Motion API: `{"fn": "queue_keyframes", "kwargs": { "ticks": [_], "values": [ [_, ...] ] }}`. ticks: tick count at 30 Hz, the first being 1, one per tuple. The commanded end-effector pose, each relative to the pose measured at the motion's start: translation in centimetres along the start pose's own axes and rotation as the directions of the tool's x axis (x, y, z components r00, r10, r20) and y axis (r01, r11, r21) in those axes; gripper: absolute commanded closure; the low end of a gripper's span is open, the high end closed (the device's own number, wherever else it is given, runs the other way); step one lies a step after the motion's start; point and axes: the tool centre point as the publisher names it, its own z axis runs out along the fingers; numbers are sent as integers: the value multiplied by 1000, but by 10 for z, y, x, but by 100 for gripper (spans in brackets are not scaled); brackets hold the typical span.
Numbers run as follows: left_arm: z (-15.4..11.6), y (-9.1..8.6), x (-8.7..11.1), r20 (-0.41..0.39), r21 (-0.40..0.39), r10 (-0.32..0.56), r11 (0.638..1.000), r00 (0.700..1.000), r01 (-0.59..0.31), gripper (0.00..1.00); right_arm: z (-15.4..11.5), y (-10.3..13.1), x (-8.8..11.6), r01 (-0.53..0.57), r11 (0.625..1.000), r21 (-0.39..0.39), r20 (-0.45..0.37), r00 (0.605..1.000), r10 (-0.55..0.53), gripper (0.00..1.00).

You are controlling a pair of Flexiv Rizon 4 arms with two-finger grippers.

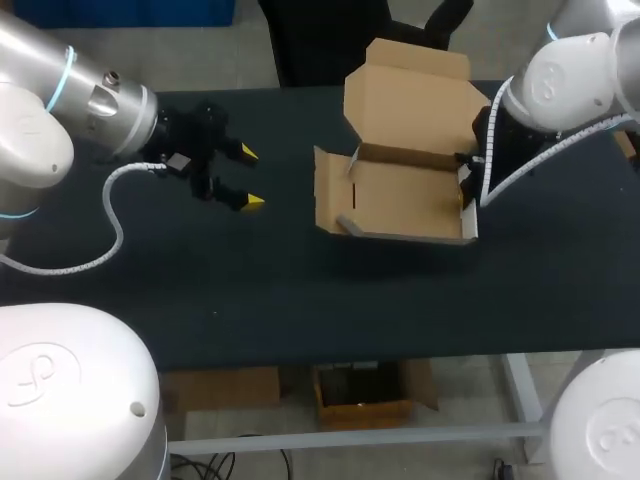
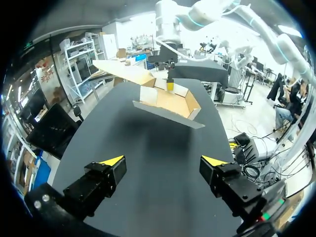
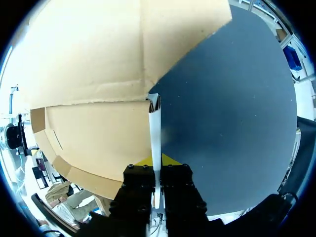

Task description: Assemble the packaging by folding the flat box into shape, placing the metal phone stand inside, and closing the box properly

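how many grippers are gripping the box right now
1. The right gripper is shut on the right-end wall of the box. The left gripper is open over the table, off to the box's left and not touching it.

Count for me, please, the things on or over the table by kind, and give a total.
Cardboard box: 1
Grippers: 2 (left gripper, right gripper)
Total: 3
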Motion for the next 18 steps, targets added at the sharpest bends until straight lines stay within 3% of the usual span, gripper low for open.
{"fn": "queue_keyframes", "kwargs": {
  "ticks": [1, 9, 18],
  "values": [
    [4, -2, -3, -3, -15, 2, 1000, 1000, -2, 0, 9, 12, 7, -53, 994, 91, 73, 996, 46, 100],
    [6, 1, -5, -10, -42, 31, 999, 999, -31, 0, 16, 11, 10, -67, 988, 143, 124, 991, 49, 100],
    [9, 16, -8, -50, -60, 14, 998, 999, -17, 0, 32, 3, 12, -90, 973, 211, 176, 983, 53, 100]
  ]
}}
